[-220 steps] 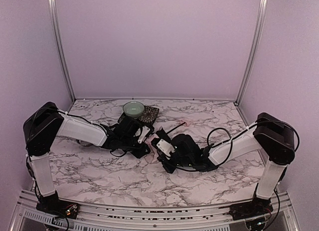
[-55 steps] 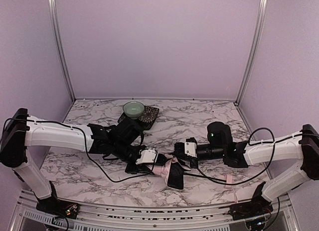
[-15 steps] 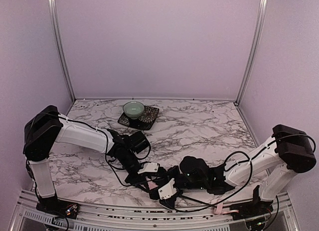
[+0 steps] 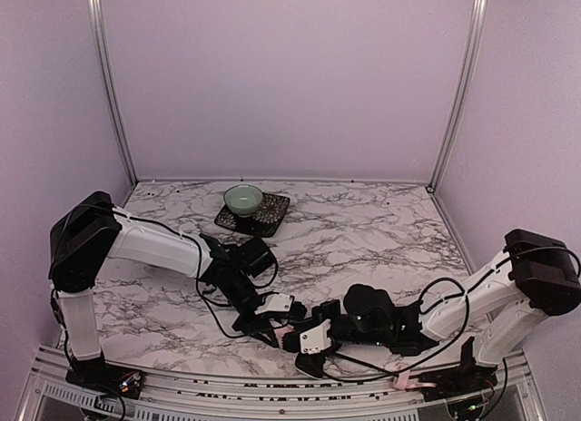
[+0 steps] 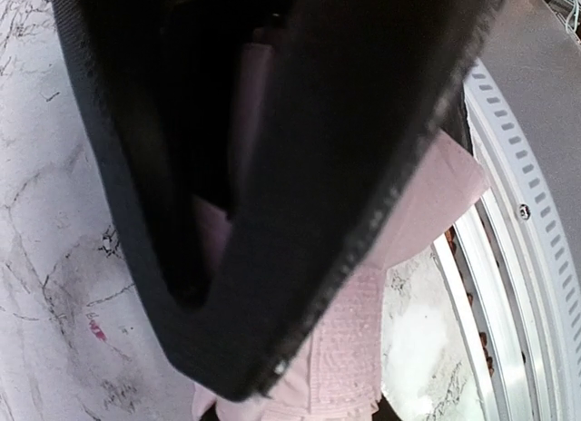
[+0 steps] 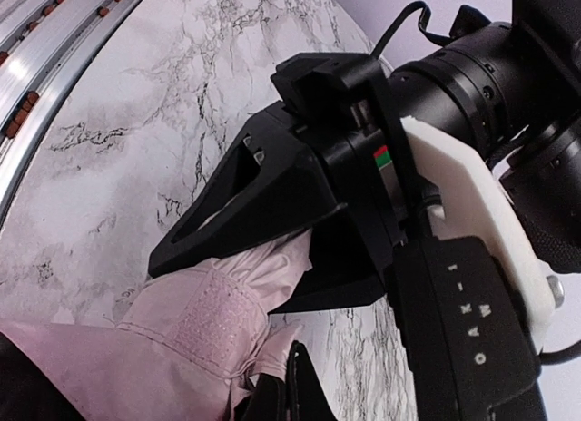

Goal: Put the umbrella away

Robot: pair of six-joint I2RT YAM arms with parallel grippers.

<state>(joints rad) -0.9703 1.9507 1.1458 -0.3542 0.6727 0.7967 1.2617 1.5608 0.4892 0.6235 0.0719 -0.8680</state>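
Apparently the left end effector [image 4: 265, 328] and right end effector [image 4: 307, 348] were both clamped on the bunched pink umbrella [image 6: 213, 326] near the tabletop's [image 4: 363, 221] front edge. Opposing pulls might have torn its fabric, or a slip might have dropped it over the rail [image 4: 227, 385].

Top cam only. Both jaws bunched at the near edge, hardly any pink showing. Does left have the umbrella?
Observer: Yes. Right wrist view: pink umbrella fabric comes out from between the jaws of the left gripper.
Operator: Closing strap?
Observer: The strap lies on top of the fabric beside those jaws; fastened or not, unclear.
Operator: Right side?
Observer: Fabric also runs between the jaws of the right gripper; grip unclear.
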